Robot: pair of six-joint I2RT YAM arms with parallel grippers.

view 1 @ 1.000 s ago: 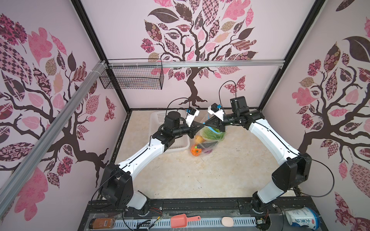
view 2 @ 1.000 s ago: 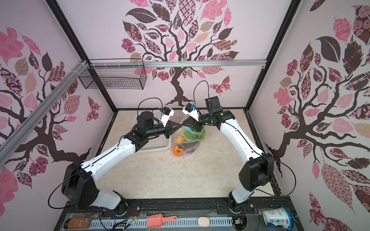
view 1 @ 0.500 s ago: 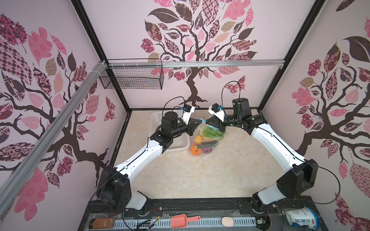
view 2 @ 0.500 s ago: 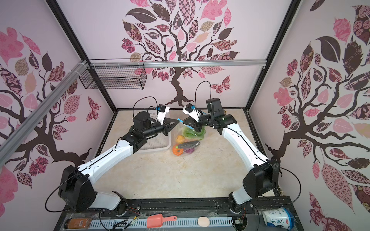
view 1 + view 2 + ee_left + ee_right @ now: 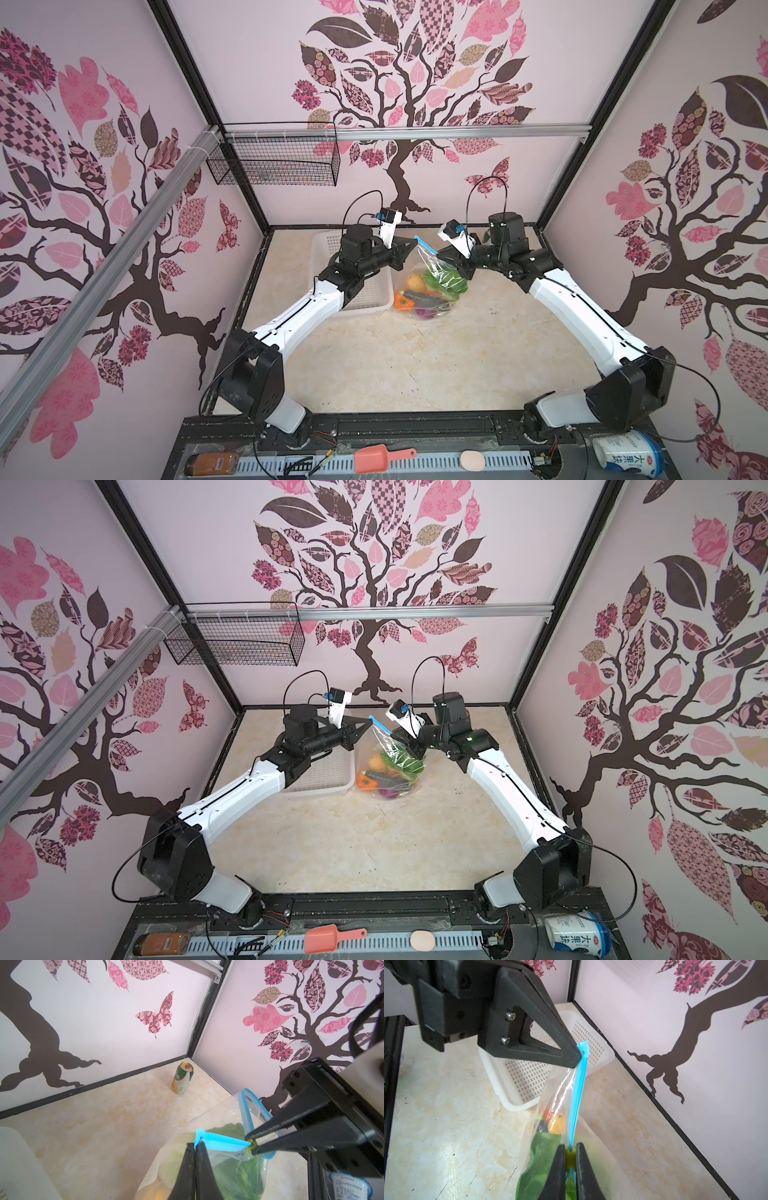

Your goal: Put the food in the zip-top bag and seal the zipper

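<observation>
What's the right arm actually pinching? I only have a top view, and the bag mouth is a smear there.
Observer: In the right wrist view, the jaws of the right gripper are shut on the small yellow-green slider of the zipper.
Operator: And the left?
Observer: The left gripper pinches the zipper's end, and the blue strip runs straight from there to the slider.
Operator: Sealed?
Observer: Not fully. In the left wrist view the strip beyond the slider gapes as an open loop.
</observation>
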